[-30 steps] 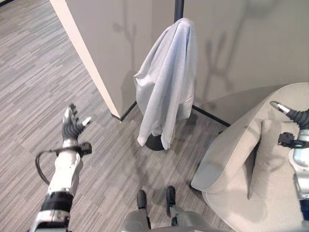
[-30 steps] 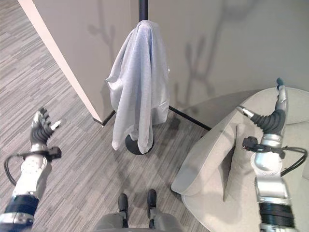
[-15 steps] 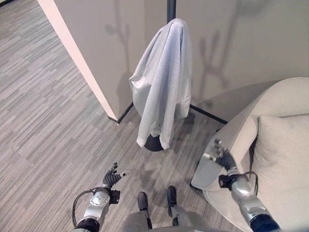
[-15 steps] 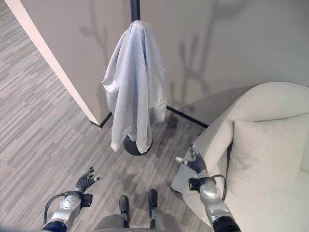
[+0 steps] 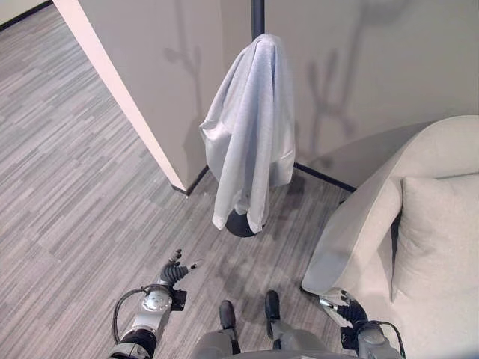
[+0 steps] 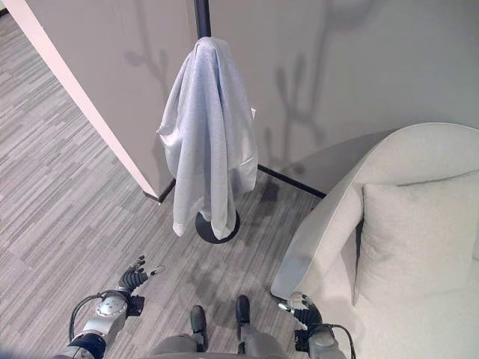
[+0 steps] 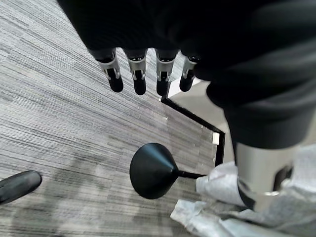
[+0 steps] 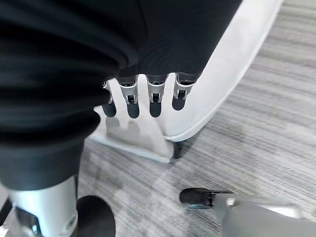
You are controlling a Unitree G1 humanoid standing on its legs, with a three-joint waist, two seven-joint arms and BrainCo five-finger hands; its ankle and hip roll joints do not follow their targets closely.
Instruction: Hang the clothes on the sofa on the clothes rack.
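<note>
A pale grey garment hangs draped over the dark pole of the clothes rack, reaching down almost to the rack's round black base. The cream sofa stands at the right with one cushion on it and no clothes lying there. My left hand is low at the bottom left over the floor, its fingers straight and holding nothing. Low at the bottom right, by the sofa's front corner, my right hand is open too, its fingers relaxed and bare.
A beige wall corner juts out left of the rack, with a black skirting strip running behind the base. Grey striped carpet spreads to the left and in front.
Both arms have dropped from raised positions to low at my sides. The right hand left the sofa's cushion area and now hangs by the sofa's front corner. The garment stays on the rack.
</note>
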